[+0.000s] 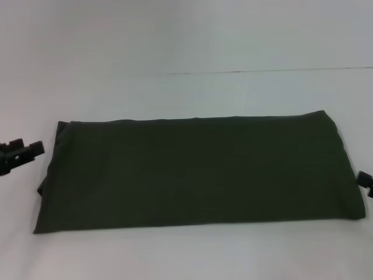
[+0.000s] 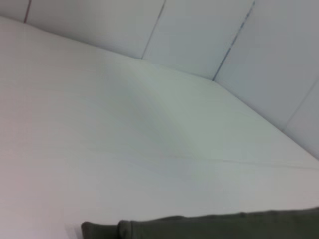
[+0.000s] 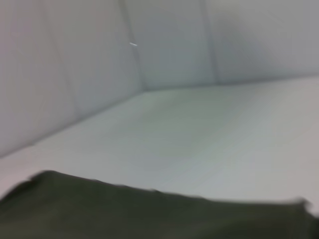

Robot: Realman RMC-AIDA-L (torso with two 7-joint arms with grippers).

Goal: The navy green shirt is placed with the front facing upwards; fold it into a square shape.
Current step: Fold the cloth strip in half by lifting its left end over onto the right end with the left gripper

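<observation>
The shirt [image 1: 198, 172] lies mid-surface [image 1: 186, 93] folded into a long band, not yet square, a crosswise fold apparently remaining; left pincer [image 1: 22, 153] at nine o'clock, right pincer [image 1: 365, 180] at three, both open and empty.

You are looking at a plain test booth or lab setup, not a home. The table [image 1: 186, 256] is a bare white surface with a thin seam running across it, and white wall panels [image 2: 199, 35] with dark vertical joints close it in behind. Only the shirt [image 1: 198, 172] lies on it, folded into a long strip.
</observation>
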